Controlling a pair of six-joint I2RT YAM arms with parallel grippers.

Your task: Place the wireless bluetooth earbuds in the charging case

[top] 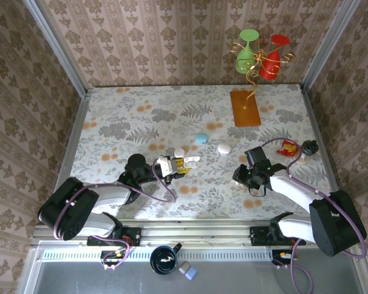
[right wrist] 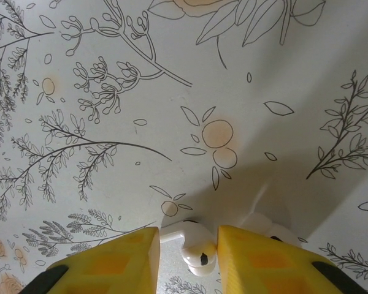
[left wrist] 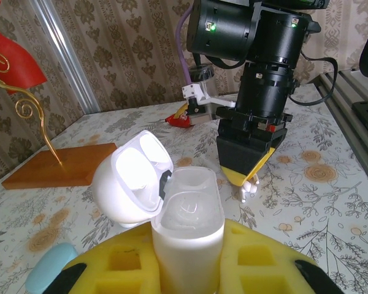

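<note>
Left claw (top: 183, 163) clamps the open case (top: 180, 153) over the tabletop (top: 129, 116), seen from above, while the right claw (top: 248, 179) points down well to its right. Left wrist: the lid (left wrist: 132, 177) is tipped back, and the sockets look empty. Right wrist: yellow fingers (right wrist: 110, 263) stand apart astride one earbud (right wrist: 197, 246), a second earbud (right wrist: 271, 231) just beside. The squeeze should centre on the bulb, gently, sparing the neighbour.

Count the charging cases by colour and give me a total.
White: 3, the open case held in the left gripper and two round cases lying on the table.
Blue: 1, the blue case on the table.
Total: 4
</note>
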